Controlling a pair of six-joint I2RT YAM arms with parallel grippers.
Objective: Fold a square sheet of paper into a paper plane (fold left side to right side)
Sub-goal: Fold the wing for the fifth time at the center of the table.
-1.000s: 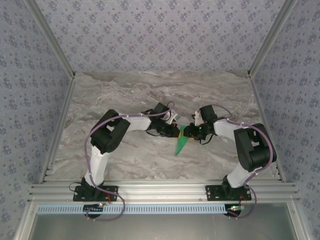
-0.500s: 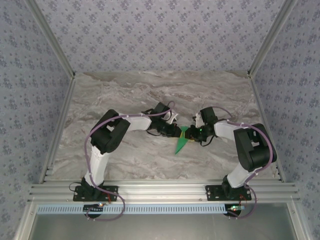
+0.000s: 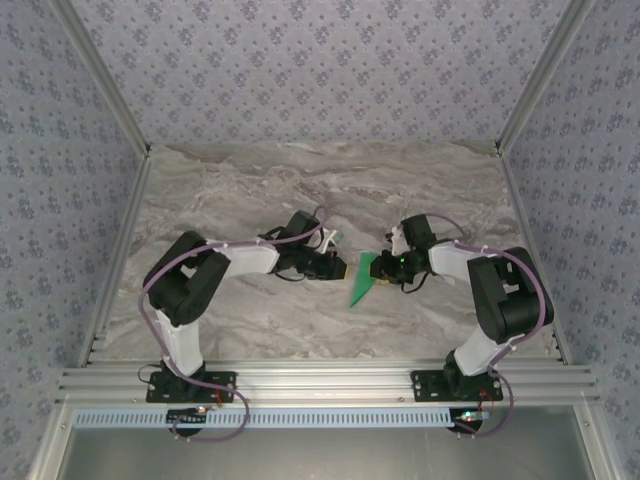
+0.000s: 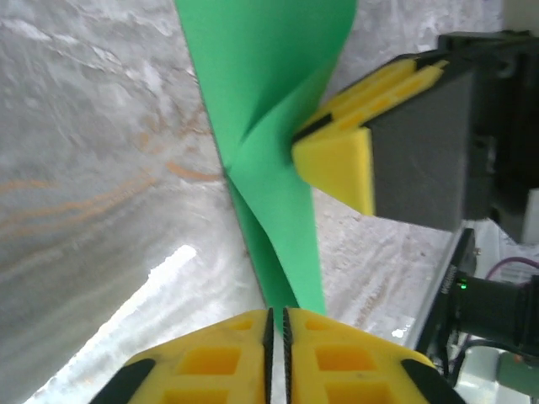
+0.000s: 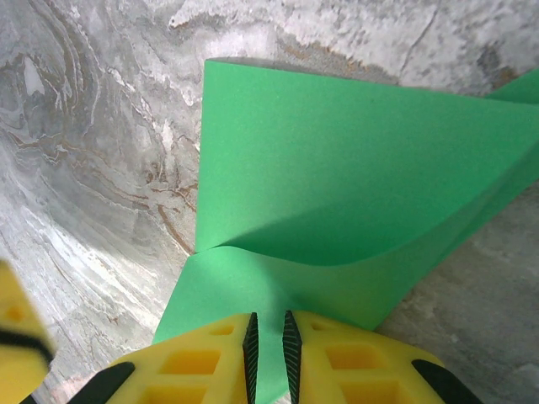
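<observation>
The green sheet of paper [image 3: 364, 284], folded into a narrow pointed shape, lies mid-table with its tip toward the near edge. My right gripper [image 3: 385, 266] is slightly open and presses down on its right part; in the right wrist view the paper [image 5: 354, 168] curves up and runs beneath the fingertips of the right gripper [image 5: 268, 318]. My left gripper [image 3: 342, 268] sits just left of the paper, jaws together and nothing in them. In the left wrist view the paper [image 4: 269, 84] narrows to an end right at the left gripper [image 4: 277, 313], and the right gripper's yellow fingers [image 4: 337, 156] press the paper down.
The marble tabletop [image 3: 300, 180] is walled by patterned panels on three sides. An aluminium rail [image 3: 320, 380] crosses the near edge by both arm bases. A yellow fingertip [image 5: 13, 337] of the left gripper shows at the lower left of the right wrist view.
My left gripper let go of the paper and drew back to the left, its elbow swinging outward. The right gripper kept its hold in the same place. The paper barely shifted.
</observation>
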